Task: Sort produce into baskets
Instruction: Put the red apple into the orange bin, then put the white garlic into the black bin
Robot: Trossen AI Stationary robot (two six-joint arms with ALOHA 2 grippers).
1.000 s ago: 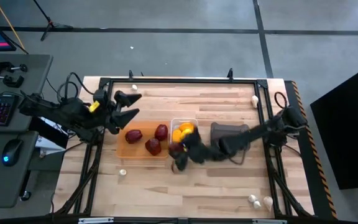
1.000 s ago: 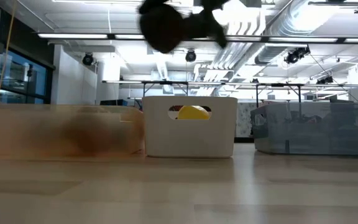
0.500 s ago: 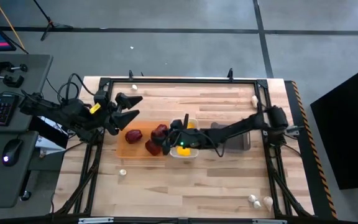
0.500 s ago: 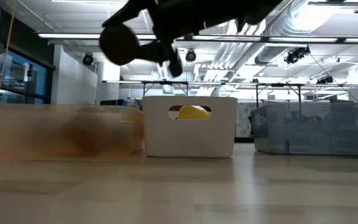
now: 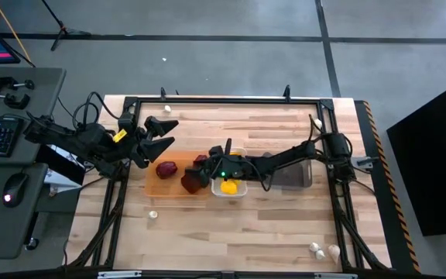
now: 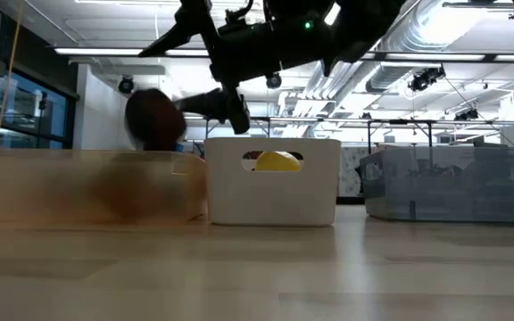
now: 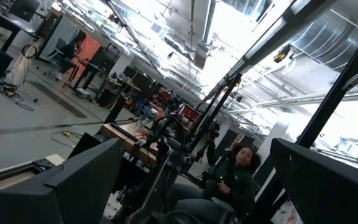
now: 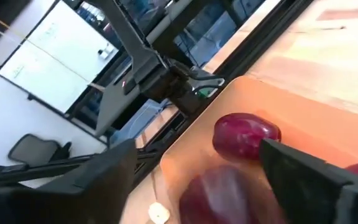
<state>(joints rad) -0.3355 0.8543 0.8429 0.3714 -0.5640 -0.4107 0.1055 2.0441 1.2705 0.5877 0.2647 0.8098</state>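
Dark red rounded produce pieces [image 5: 166, 168] are seen in the wide flat orange tray [image 5: 152, 184] near the table's left edge. A yellow lemon-like piece [image 5: 228, 187] lies in the small white bin [image 6: 271, 181] (touching the tray). White garlic-like bulbs [image 5: 317, 249] rest by the table's front right corner.

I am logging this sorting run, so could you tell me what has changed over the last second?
The right gripper moved from over the white bin to above the orange tray. Its jaws now stand open and the dark red piece it carried is dropping free above the tray. The left gripper stayed open by the tray's far left corner; the tray's other red pieces and the lemons did not move.
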